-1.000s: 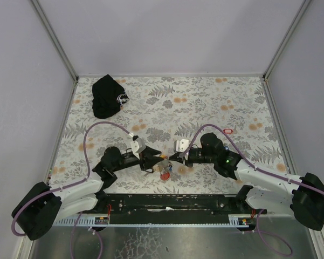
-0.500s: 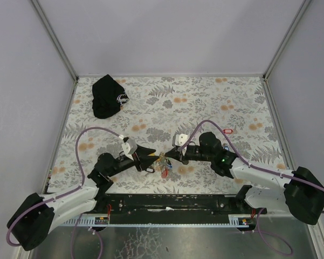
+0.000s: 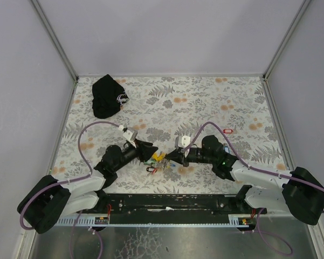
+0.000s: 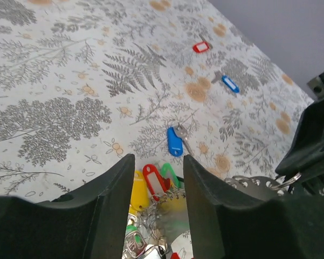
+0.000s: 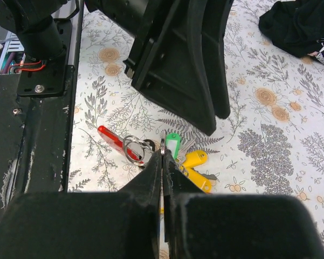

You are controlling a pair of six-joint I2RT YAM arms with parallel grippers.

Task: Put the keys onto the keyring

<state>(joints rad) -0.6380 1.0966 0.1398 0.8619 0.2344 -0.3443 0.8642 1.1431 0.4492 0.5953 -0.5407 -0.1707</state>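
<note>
A bunch of keys (image 3: pixel 157 158) with yellow, red and green tags hangs above the flowered cloth between my two grippers. In the left wrist view the tags (image 4: pixel 151 183) and their small rings sit in the gap of my open left gripper (image 4: pixel 157 159), without either finger touching them. My right gripper (image 5: pixel 163 145) is shut on the thin keyring (image 5: pixel 163 141), seen edge-on at its tips. Another ring (image 5: pixel 133 148) and a red plastic piece (image 5: pixel 112 140) lie just left of it. A blue-tagged key (image 4: pixel 174 141) lies loose ahead of the left fingers, and a second blue one (image 4: pixel 230 83) lies farther off.
A black cap (image 3: pixel 108 96) with a white logo rests at the far left. A lone red tag (image 3: pixel 229 130) lies to the right on the cloth. Purple cables loop over both arms. The black base rail (image 3: pixel 167 202) runs along the near edge.
My left jaws have opened wider and the left wrist has shifted. The bunch of keys now hangs spread, with its yellow tag showing. The right gripper stays shut and has kept about the same height.
</note>
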